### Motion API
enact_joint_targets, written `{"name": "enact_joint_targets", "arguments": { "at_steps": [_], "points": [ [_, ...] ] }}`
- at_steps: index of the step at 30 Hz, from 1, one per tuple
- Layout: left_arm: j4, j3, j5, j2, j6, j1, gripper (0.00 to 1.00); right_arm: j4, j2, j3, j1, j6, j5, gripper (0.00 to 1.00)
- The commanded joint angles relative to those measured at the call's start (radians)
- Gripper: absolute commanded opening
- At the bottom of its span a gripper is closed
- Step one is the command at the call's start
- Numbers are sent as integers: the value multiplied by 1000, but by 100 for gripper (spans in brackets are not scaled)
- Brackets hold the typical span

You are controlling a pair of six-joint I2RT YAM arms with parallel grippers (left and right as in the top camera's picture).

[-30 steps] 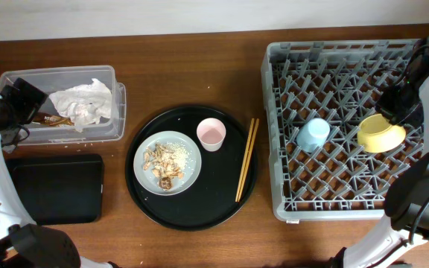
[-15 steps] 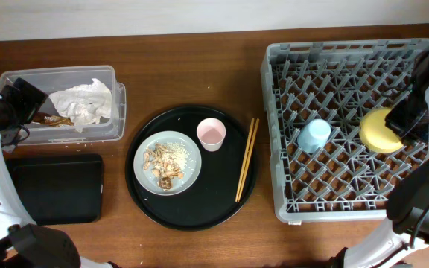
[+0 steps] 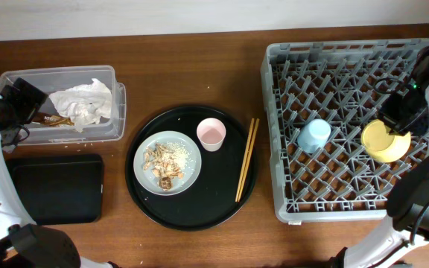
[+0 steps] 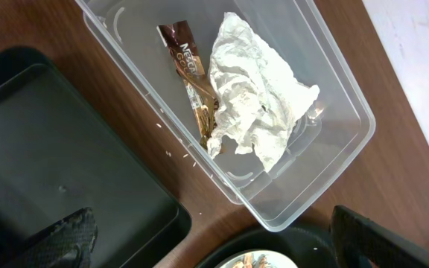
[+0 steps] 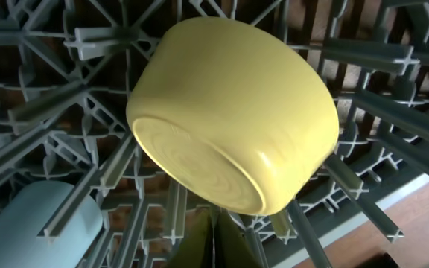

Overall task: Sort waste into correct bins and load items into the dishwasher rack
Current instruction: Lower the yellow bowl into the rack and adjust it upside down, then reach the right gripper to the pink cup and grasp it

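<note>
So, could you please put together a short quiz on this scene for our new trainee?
1. True or false: the light-blue cup is inside the dishwasher rack.
2. What lies on the plate?
3. Where is the crumpled white paper?
A) in the clear tub
B) on the plate
C) in the dishwasher rack

Key: 1 true; 2 food scraps; 3 A.
</note>
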Motion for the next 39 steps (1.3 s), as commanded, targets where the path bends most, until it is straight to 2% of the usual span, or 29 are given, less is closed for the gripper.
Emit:
{"name": "enact_joint_targets", "arguments": {
  "at_steps": [1, 4, 9, 11, 17, 21, 27, 28, 31, 33, 34, 36, 37, 38, 39],
  "points": [
    [1, 6, -7, -3, -5, 5, 99, 13, 29, 5, -2, -6, 32, 6],
    [1, 6, -7, -3, -5, 5, 99, 35, 69, 6, -3, 0, 113, 4],
    [1, 6, -7, -3, -5, 5, 99, -6, 67, 41, -3, 103, 266, 4],
    [1, 6, -7, -3, -5, 5, 99, -5, 67, 42, -4, 103, 264, 5],
    [1, 6, -7, -3, -5, 5, 99, 36, 67, 24, -4, 66, 209, 6],
    [1, 6, -7, -3, -5, 5, 99, 74, 69, -10, -33, 66, 217, 10],
    [1, 6, -7, -3, -5, 5, 99, 69, 69, -18, -48, 65, 180, 9],
    [1, 6, -7, -3, -5, 5, 99, 58, 67, -18, -48, 65, 150, 4],
    [1, 6, -8, -3, -5, 5, 99, 45, -37, -17, -35, 52, 64, 4],
    [1, 6, -7, -3, -5, 5, 99, 58, -195, -17, 11, -45, -102, 5],
    [1, 6, -7, -3, -5, 5, 99, 66, -287, -17, 64, -77, -175, 15],
    [1, 6, -7, -3, -5, 5, 99, 83, -373, -17, 159, -82, -211, 48],
    [1, 6, -7, -3, -5, 5, 99, 115, -397, -17, 246, -82, -294, 74],
    [1, 6, -7, -3, -5, 5, 99, 152, -388, -17, 360, -82, -381, 89],
    [1, 6, -7, -3, -5, 5, 99, 187, -368, -17, 460, -82, -390, 94]
  ]
}}
